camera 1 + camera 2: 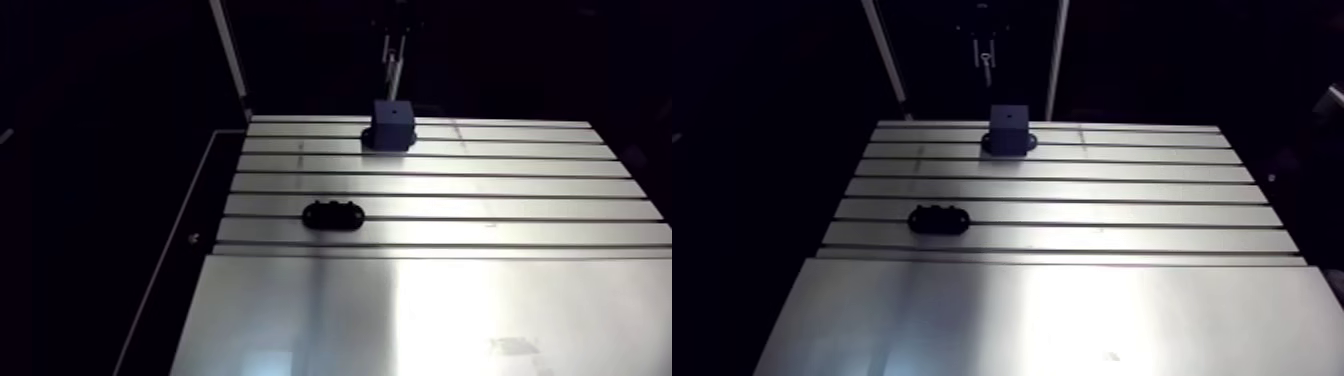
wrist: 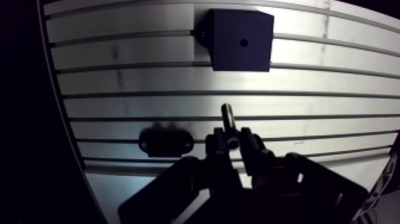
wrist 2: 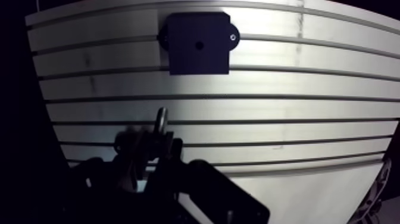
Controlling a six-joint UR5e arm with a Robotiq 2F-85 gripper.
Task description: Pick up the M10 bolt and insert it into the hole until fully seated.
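In the wrist view my gripper (image 2: pixel 233 140) is shut on the M10 bolt (image 2: pixel 228 118), a dark shank that sticks out ahead of the fingertips. Well ahead of the bolt tip a dark square block (image 2: pixel 241 40) stands on the slotted table (image 2: pixel 333 77), with a small round hole (image 2: pixel 243 43) in its top face. The bolt is above the table, well short of the block. In the arm view the block (image 1: pixel 392 124) stands at the far edge, and the gripper is only a dim shape above it.
A black oval holder (image 2: pixel 166 142) lies on the table beside the gripper; in the arm view the holder (image 1: pixel 333 214) sits nearer than the block. A smooth plate (image 1: pixel 420 310) covers the table's near part. The left table edge (image 1: pixel 215 190) drops into the dark.
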